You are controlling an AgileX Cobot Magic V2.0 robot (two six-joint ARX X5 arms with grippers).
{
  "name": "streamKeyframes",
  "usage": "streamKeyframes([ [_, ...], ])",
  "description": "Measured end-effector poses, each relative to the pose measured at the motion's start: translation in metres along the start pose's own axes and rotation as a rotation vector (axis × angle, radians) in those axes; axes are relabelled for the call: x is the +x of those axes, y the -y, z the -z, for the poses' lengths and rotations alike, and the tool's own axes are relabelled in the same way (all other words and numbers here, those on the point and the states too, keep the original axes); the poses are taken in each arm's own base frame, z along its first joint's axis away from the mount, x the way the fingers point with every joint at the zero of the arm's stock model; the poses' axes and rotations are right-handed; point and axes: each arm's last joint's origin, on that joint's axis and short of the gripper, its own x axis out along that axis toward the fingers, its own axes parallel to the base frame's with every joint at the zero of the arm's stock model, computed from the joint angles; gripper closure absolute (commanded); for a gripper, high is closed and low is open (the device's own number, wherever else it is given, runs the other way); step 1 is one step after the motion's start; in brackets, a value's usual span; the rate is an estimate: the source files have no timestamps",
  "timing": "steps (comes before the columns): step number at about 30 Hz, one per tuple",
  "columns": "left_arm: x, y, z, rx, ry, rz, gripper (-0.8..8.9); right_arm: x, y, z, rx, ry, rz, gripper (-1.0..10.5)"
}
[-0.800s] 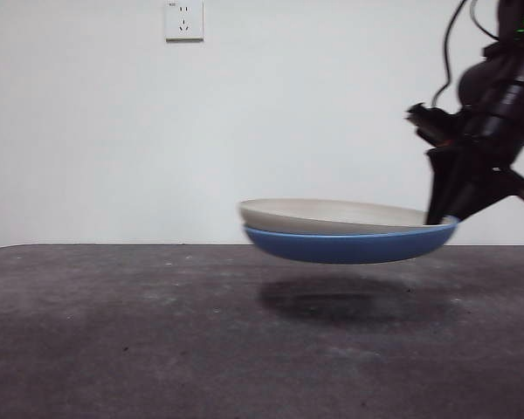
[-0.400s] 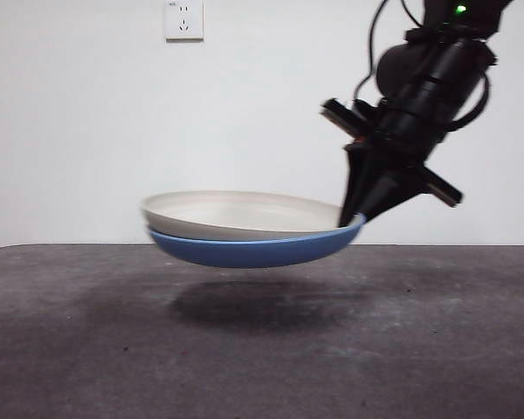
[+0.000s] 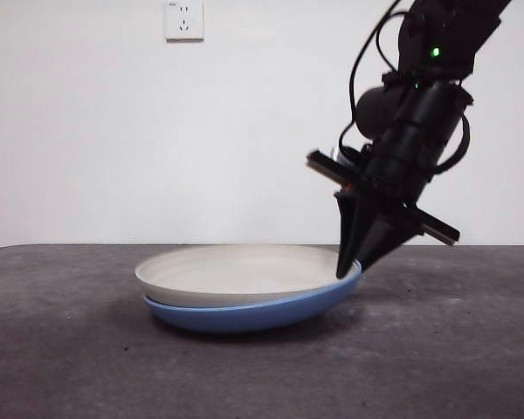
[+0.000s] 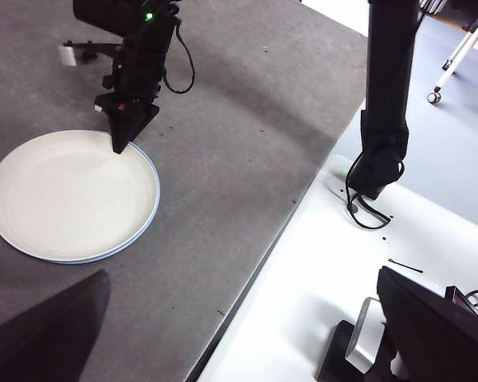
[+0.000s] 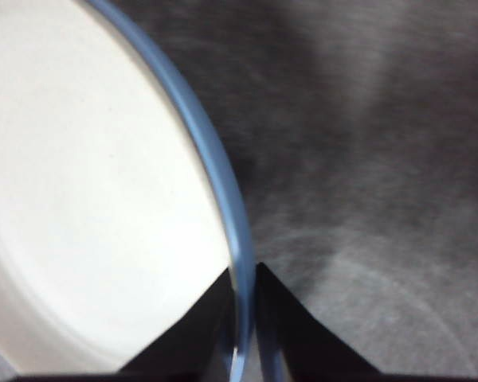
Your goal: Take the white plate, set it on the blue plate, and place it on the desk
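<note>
The white plate (image 3: 236,271) (image 4: 68,195) (image 5: 88,199) lies nested in the blue plate (image 3: 244,316) (image 5: 211,159), of which only the rim and underside show. The stack rests on the desk (image 3: 419,367) (image 4: 223,103), its right side tilted slightly up. There my right gripper (image 3: 345,271) (image 4: 121,147) (image 5: 243,318) comes down from above and is shut on the blue rim, one jaw over the white plate and one outside. My left gripper (image 4: 243,274) hangs high over the desk's edge, open and holding nothing.
A wall socket (image 3: 183,19) sits high on the white wall behind. The desk's edge (image 4: 303,215) runs diagonally, with a white surface beyond it carrying a black arm column (image 4: 382,151) and cable. A wheeled leg (image 4: 438,95) stands further out.
My right gripper has carried the stacked plates left and down. They hung above the desk before and now rest on it.
</note>
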Motion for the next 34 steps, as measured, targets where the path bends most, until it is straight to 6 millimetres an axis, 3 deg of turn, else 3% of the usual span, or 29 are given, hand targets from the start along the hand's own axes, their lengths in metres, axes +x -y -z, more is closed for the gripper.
streamKeyframes([
  [11,0.000,0.000,0.000,0.000,0.000,0.000,2.19,0.011,0.007,-0.002,0.018,-0.028,0.005,9.2],
  [18,0.000,0.000,0.000,0.000,0.000,0.000,2.19,0.009,0.011,-0.002,0.033,-0.028,0.041,5.6],
  [22,0.000,0.000,0.000,0.000,0.000,0.000,2.19,0.000,0.011,0.001,0.047,-0.034,0.064,4.4],
  [25,0.000,0.000,0.000,0.000,0.000,0.000,2.19,-0.019,0.006,0.006,0.041,-0.014,0.111,4.2],
  [29,0.000,0.000,0.000,0.000,0.000,0.000,2.19,-0.066,-0.013,0.020,-0.004,0.083,0.154,4.2],
  [34,0.000,0.000,0.000,0.001,0.000,0.000,2.19,-0.125,-0.038,0.060,-0.055,0.184,0.239,3.9],
])
